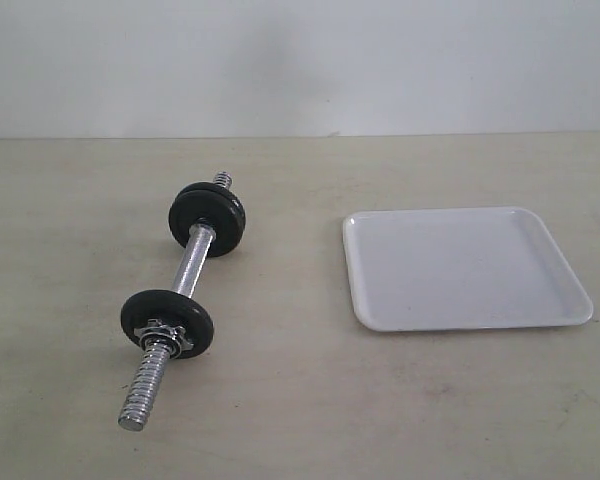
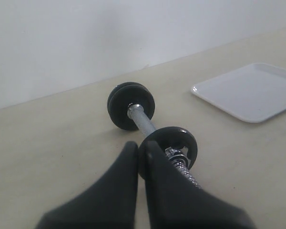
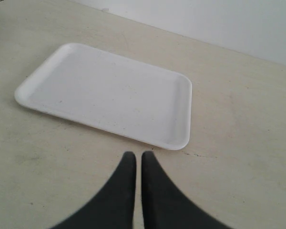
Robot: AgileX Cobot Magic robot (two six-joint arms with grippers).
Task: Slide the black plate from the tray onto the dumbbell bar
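Note:
The white tray [image 1: 460,265] lies on the right of the table and holds nothing; no black plate shows on it. The chrome dumbbell bar [image 1: 192,262] lies on the left. Two black discs [image 1: 208,220] sit pressed together near its far end. A third disc [image 1: 140,312] stands nearer, backed by the chrome star nut [image 1: 168,335]. My left gripper [image 2: 139,147] is shut and empty, hovering just before that nearer disc [image 2: 181,138] and the bar [image 2: 145,121]. My right gripper [image 3: 135,156] is shut and empty, a short way off the tray [image 3: 109,93]. Neither gripper appears in the exterior view.
The bar's long threaded end [image 1: 145,390] points toward the table's front edge. A plain white wall [image 1: 300,60] stands behind the beige table [image 1: 300,400]. From the left wrist the tray [image 2: 250,90] shows off to the side of the dumbbell.

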